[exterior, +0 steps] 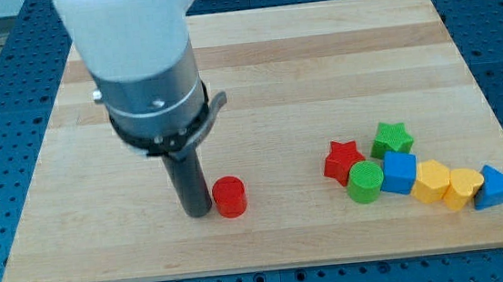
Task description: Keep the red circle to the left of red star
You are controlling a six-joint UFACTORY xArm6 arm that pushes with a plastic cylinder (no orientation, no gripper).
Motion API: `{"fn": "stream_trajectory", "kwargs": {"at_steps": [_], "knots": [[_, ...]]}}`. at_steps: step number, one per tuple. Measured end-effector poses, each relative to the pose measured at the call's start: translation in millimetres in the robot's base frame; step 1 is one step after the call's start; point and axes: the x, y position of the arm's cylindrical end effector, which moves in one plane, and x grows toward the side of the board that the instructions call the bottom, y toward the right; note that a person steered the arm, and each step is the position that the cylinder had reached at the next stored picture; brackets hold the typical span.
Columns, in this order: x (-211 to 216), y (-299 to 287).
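The red circle [230, 198] is a short red cylinder standing on the wooden board [263, 67], left of the view's centre and near the bottom. The red star [343, 161] lies well to its right, at the left end of a cluster of blocks. My tip [197, 211] rests on the board just left of the red circle, touching it or nearly so. The rod rises to a grey and white arm body filling the view's top left.
Right of the red star sit a green star [392, 137], a green circle [365, 183], a blue cube [399, 173], a yellow hexagon-like block [432, 182], a yellow heart [462, 186] and a blue triangle [495, 187], close to the board's right bottom corner.
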Motion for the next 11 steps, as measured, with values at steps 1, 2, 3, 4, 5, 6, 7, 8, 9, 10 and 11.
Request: {"fn": "stream_trajectory", "kwargs": {"at_steps": [1, 2, 3, 4, 5, 6, 7, 8, 9, 10, 11], "knots": [[6.0, 38.0], [1.7, 52.4], [-15.5, 52.4], [-29.8, 52.4], [-42.9, 34.7], [-44.3, 32.5], [-46.3, 44.1], [-60.2, 57.7], [-60.0, 94.6], [-55.8, 125.0], [-55.7, 124.7]]}}
